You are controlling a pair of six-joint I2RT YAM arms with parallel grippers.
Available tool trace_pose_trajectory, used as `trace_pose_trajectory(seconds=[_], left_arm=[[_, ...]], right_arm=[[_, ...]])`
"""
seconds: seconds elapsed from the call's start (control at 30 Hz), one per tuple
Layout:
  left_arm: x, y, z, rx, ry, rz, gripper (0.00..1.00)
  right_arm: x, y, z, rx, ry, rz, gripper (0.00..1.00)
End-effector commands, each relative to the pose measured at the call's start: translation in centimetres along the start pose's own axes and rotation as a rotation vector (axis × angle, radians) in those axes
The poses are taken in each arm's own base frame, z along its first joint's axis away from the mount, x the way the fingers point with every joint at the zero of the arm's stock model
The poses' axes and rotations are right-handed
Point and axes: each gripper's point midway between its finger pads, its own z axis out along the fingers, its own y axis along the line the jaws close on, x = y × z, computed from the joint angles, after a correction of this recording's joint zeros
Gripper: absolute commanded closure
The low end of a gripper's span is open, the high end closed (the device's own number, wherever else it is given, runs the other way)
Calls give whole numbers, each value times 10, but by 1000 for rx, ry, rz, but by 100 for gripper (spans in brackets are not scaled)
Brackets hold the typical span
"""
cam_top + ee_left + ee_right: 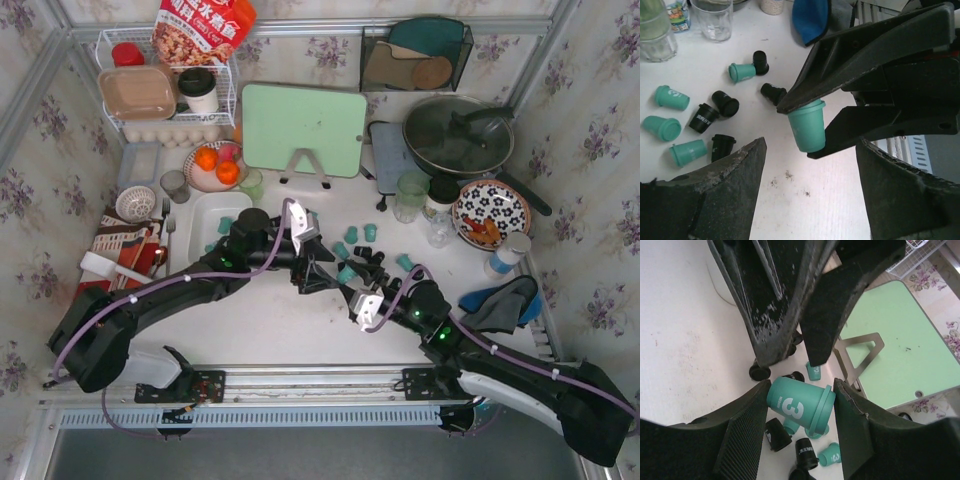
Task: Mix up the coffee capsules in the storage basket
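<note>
right wrist: capsule (800, 407) lengthwise between jaws

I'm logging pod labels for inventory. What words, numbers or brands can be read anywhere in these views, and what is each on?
"3": on the teal capsule clamped in the right wrist view.
"3": on a loose teal capsule nearby.
Small print beside the clamped capsule's numeral: too small to read.
White print on a black capsule: blurred.
Chinese characters on the red bag: too small to read.
Bottle label: blurred.
</note>
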Motion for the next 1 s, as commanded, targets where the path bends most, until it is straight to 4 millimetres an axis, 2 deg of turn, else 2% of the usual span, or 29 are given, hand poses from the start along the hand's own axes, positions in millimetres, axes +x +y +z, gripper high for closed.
trace_pose_trajectory(seconds=[0.0, 0.17, 0.23, 0.43, 0.67, 0.8, 0.97], left_arm=[[-3, -8, 8, 51, -4, 0, 26], [-9, -11, 11, 59, -17, -2, 29], [0, -9, 16, 64, 0, -23, 31], [5, -12, 22, 85, 26, -29, 39], [7, -14, 25, 101, 34, -33, 44], [9, -13, 27, 104, 38, -39, 54], [9, -10, 27, 82, 38, -33, 80]], right_arm=[[-16, -6, 4, 17, -63, -34, 53], [-21, -3, 6, 6, -75, -34, 53], [-22, -2, 8, 5, -78, -34, 53], [-25, -5, 10, 28, -84, -37, 53], [-33, -11, 10, 55, -109, -35, 54], [-35, -12, 10, 63, -114, -30, 53], [-33, -11, 10, 66, -106, -4, 47]])
